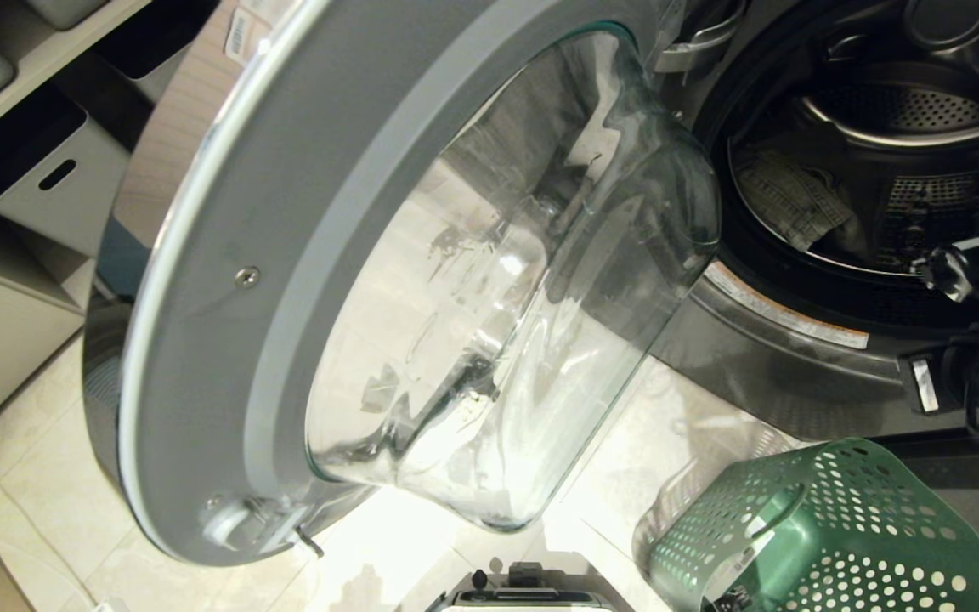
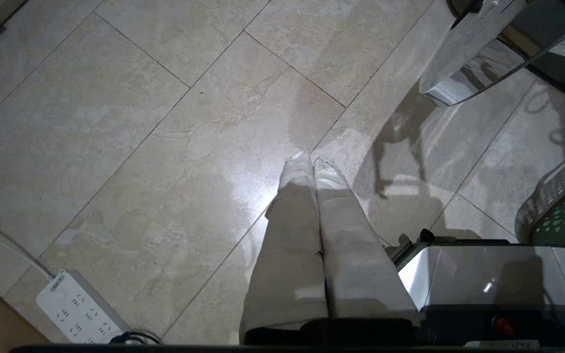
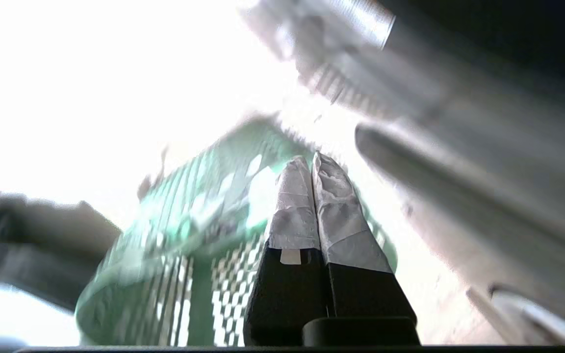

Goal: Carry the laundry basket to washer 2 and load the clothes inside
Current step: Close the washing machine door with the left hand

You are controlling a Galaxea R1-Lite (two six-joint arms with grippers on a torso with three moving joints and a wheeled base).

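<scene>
The clothes are in the washer, and my pincers hold nothing

The big round door [image 1: 421, 280] of washer 2 [image 1: 795, 340] hangs wide open, and the clothes [image 1: 795, 204] lie in a little heap inside the drum, low on its near side. The laundry basket [image 1: 821, 527] rests tipped on its side on the floor [image 2: 115, 122], just in front of the washer. I cannot see anything left in it, but some of its inside is hidden. My right pincer [image 3: 312, 164] has its fingers pressed together with nothing between them, and it points toward the basket. My left pincer [image 2: 312, 162] is pressed together too, hanging over the bare floor. I think the loading step is done or nearly done. Next I should probably check the basket for leftover clothes, then push the door shut without catching any cloth in it.
</scene>
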